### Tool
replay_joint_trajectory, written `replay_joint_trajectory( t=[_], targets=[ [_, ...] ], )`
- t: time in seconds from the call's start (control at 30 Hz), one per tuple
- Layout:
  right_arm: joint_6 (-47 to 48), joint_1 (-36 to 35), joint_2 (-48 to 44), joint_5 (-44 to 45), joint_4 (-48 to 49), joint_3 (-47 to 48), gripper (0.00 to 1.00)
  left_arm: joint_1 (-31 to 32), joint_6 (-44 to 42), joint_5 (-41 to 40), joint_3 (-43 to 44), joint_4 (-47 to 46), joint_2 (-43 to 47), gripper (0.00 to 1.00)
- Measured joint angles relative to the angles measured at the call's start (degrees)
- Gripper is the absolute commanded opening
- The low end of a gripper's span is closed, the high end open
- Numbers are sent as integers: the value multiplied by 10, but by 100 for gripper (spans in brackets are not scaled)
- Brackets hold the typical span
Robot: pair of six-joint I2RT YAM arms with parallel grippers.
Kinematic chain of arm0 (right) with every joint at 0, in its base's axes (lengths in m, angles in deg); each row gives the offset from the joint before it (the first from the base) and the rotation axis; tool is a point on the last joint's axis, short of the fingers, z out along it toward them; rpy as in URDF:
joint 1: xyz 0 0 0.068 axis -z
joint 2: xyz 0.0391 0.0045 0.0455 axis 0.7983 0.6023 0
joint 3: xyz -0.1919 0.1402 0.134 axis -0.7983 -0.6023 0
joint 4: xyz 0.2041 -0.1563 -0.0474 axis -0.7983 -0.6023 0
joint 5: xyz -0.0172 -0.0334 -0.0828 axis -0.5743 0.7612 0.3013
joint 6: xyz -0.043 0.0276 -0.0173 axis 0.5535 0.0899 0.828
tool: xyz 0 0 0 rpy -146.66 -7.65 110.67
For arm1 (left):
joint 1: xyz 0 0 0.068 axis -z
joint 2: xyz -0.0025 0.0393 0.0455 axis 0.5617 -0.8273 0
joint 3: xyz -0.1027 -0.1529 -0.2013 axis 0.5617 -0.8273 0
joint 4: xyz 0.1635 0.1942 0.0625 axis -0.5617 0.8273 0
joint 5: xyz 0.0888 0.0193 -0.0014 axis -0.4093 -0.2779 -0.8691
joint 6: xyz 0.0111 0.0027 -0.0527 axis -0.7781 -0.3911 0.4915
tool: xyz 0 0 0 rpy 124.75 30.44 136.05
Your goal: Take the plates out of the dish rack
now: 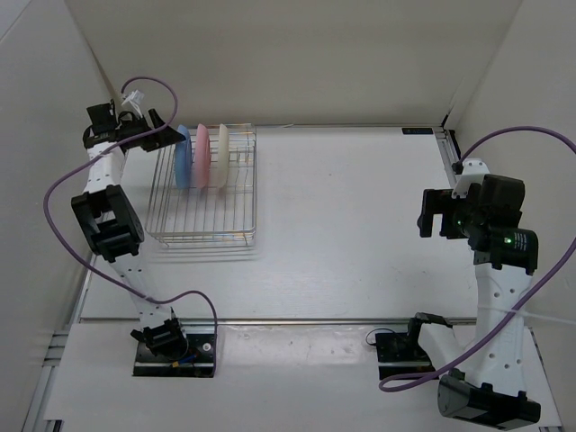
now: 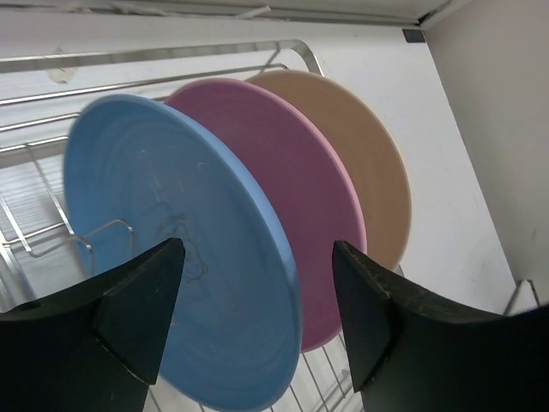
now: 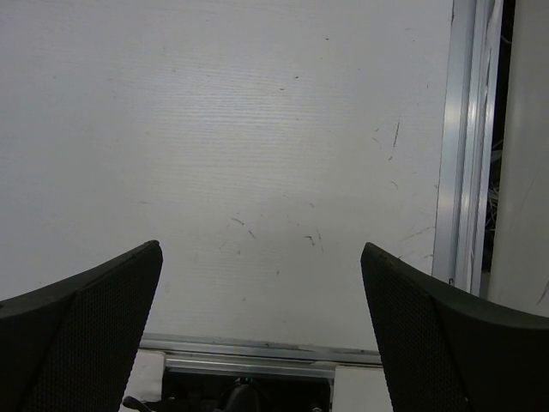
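1. L claw (image 2: pixel 256 253) is up at the far-left corner of the desk (image 1: pixel 360 207), right by the far end of the dish rack (image 1: pixel 202 193). Fingers spread apart, nothing pinched.
2. Wrist cam: the blue plate (image 2: pixel 180 249) fills the gap betw the two fingers. One finger sits in front of the plate's face, the other out past its rim, in front of the pink plate (image 2: pixel 292 206). No pad looks pressed on the plate, tho contact is hard to judge from this angle.
3. All three plates are in the rack, standing on edge at its far end, packed close side by side. From the top cam it's blue on the left, pink in the middle, cream plate (image 1: pixel 221 155) on the right. The near half of the rack is just bare wire.
4. R claw (image 3: pixel 260 249) is well apart from all that, over on the right side of the desk. Fingers spread wide, holding nothing, only plain desk surface under it.
5. R wrist cam also shows a metal rail (image 3: pixel 463 146) running along the desk's edge beside the claw.
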Motion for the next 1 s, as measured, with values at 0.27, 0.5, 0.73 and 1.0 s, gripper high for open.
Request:
replay_joint_trajectory(
  t=[0.27,0.5,0.73,1.0],
  targets=[
    [4,0,0,11,0,0,100,7,10,19,0,4,-9,51],
    [4,0,0,11,1,-2,100,7,16,27,1,4,-9,51],
    [4,0,0,11,1,-2,100,5,35,47,23,6,-10,18],
    [4,0,0,11,1,-2,100,3,46,61,29,23,-23,11]
  ],
)
